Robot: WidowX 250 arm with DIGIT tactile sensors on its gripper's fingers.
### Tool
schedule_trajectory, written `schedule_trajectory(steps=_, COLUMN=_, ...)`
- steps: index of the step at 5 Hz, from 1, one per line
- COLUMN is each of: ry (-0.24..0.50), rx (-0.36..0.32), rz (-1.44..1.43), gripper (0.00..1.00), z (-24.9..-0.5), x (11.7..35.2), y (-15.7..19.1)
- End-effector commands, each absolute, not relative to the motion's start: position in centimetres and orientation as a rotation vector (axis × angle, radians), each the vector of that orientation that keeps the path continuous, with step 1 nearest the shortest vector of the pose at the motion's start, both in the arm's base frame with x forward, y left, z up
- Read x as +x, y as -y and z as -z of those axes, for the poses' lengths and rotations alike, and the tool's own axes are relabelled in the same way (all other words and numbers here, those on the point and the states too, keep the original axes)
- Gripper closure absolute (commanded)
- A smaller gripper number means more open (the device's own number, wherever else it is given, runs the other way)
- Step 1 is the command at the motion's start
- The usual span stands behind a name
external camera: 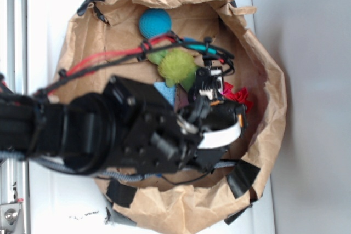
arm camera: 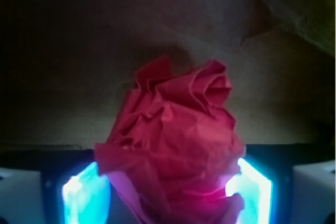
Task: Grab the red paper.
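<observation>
Red paper (arm camera: 173, 145) fills the wrist view, sitting directly between my two glowing fingers (arm camera: 86, 195), one on each flank. My jaws are spread, with the pads close beside the wad; whether they touch it yet I cannot tell. From the exterior view, the same red paper (external camera: 239, 95) shows only as a sliver past my gripper (external camera: 222, 127), on the floor of the brown paper bag (external camera: 271, 124), toward its right-hand wall.

Judgement on the step in hand: the wad is centred, so the close should be straight and even, without sideways drift. Crumpled paper gives under pressure, so I would press until the folds firm up, then lift vertically to clear the bag wall. A shallow bite risks catching only a loose fold.

Count inside the bag: one red paper wad, one blue ball (external camera: 154, 23), one fuzzy green object (external camera: 176, 67), possibly a second green piece behind it, and one blue flat item (external camera: 165, 92), partly hidden by my arm. The bag rests on a white surface (external camera: 49, 36).
</observation>
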State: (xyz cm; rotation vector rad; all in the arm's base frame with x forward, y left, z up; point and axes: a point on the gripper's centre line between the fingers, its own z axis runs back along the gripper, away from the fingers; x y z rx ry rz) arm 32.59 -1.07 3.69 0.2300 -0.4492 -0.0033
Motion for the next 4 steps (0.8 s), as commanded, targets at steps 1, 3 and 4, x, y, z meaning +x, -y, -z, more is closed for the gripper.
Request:
schedule_trajectory(steps=1, ry=0.498, rx=0.226, rz=0.008, gripper=1.0, z=-4.8, x=33.8, y=2.2)
schedule_trajectory(steps=3, ry=0.456, rx=0.162, rz=0.055, gripper=1.0, z=-9.3, x=30.3, y=1.1)
schedule_trajectory(steps=4, ry=0.365, rx=0.123, rz=0.086, gripper=1.0, z=-13.3, x=27.5, y=0.3)
